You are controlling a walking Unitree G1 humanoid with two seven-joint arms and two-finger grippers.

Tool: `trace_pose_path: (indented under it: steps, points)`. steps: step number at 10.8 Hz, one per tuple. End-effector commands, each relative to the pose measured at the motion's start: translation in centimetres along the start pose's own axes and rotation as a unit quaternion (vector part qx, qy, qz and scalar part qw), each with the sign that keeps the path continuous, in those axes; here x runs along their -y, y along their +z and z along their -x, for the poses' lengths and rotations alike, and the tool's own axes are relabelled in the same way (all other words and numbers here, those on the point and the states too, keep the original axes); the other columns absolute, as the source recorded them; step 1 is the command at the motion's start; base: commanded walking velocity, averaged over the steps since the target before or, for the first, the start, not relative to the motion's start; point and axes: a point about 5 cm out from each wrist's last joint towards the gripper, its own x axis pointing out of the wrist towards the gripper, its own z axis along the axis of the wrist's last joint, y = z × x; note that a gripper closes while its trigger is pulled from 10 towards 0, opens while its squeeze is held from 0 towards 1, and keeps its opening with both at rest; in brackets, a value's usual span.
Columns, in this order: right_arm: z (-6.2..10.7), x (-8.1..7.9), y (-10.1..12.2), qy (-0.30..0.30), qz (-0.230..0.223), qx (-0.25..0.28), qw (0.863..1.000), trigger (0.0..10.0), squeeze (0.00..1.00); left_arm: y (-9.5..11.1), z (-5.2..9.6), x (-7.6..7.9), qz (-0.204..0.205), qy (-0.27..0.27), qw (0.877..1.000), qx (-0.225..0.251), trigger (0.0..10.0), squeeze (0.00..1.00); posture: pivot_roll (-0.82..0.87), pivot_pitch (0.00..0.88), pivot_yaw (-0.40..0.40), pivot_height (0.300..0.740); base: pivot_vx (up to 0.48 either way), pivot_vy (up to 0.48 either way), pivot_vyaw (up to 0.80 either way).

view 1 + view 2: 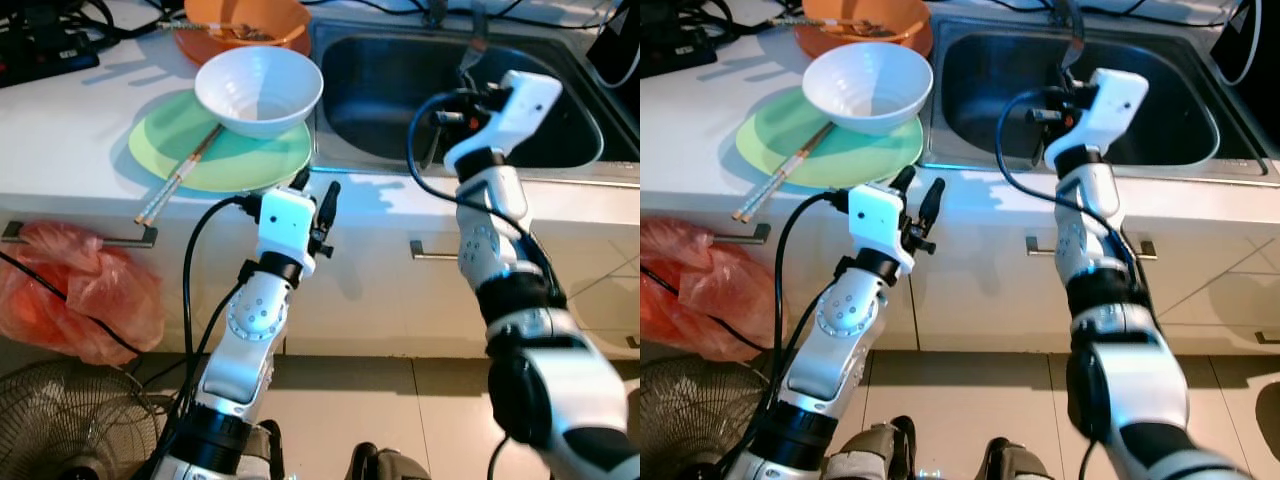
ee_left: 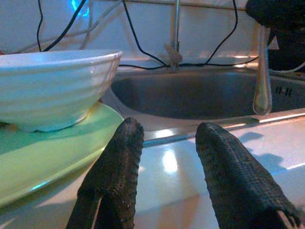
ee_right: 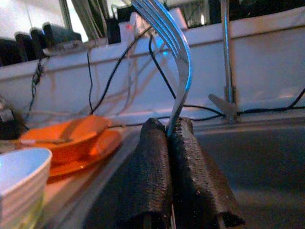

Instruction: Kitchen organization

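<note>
Head stereo pair looks steeply down on counter point(image 1: 70, 150) and sink point(image 1: 400, 90). Wrist views sit low, close, facing the sink; all share it.

A red plastic bag point(image 1: 75, 295) hung from a drawer handle point(image 1: 80, 238) below the tabletop point(image 1: 60, 130); a fan point(image 1: 60, 420) stood on the floor.

No text, label, brand, number or sign could be read anywhere: not on the bowl point(image 1: 258, 90), nor on the plate point(image 1: 240, 160) under it, nor beside it.
</note>
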Motion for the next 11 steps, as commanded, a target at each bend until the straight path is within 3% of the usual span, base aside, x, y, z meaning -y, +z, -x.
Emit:
trace_pose_path:
  steps: [1, 5, 8, 9, 10, 11]
  points:
    - [-0.3, 0.5, 0.5, -0.003, 0.016, 0.005, 1.0, 10.0, 0.0, -0.1, 0.3, 0.5, -0.001, -0.007, 1.0, 0.0, 10.0, 0.0, 0.17, 0.159, -0.06, 0.74, 0.0, 0.0, 0.0]
    - [-2.2, 1.1, 1.8, -0.019, 0.05, -0.009, 0.999, 10.0, 0.0, 0.3, 1.4, 0.6, -0.005, -0.001, 1.0, -0.002, 10.0, 0.0, 0.22, 0.2, -0.062, 0.74, 0.0, 0.0, 0.0]
    - [-2.5, 0.9, 1.7, -0.02, 0.069, -0.023, 0.997, 10.0, 0.0, 0.5, 2.1, 0.7, -0.008, 0.004, 1.0, -0.003, 10.0, 0.0, 0.26, 0.231, -0.059, 0.74, 0.0, 0.0, 0.0]
    - [-2.6, 0.6, 1.4, -0.018, 0.069, -0.028, 0.997, 10.0, 0.2, 0.6, 2.5, 0.6, -0.01, 0.006, 1.0, -0.006, 10.0, 0.0, 0.27, 0.238, -0.058, 0.74, 0.0, 0.0, 0.0]
    - [-2.7, 0.2, 1.3, -0.015, 0.067, -0.031, 0.997, 10.0, 0.32, 0.6, 2.8, 0.5, -0.013, 0.009, 1.0, -0.009, 10.0, 0.0, 0.28, 0.244, -0.057, 0.74, 0.0, 0.0, 0.0]
    - [-2.7, -0.1, 1.1, -0.013, 0.068, -0.035, 0.997, 10.0, 1.0, 0.7, 3.1, 0.5, -0.016, 0.01, 1.0, -0.013, 10.0, 0.0, 0.29, 0.254, -0.056, 0.74, 0.0, 0.0, 0.0]
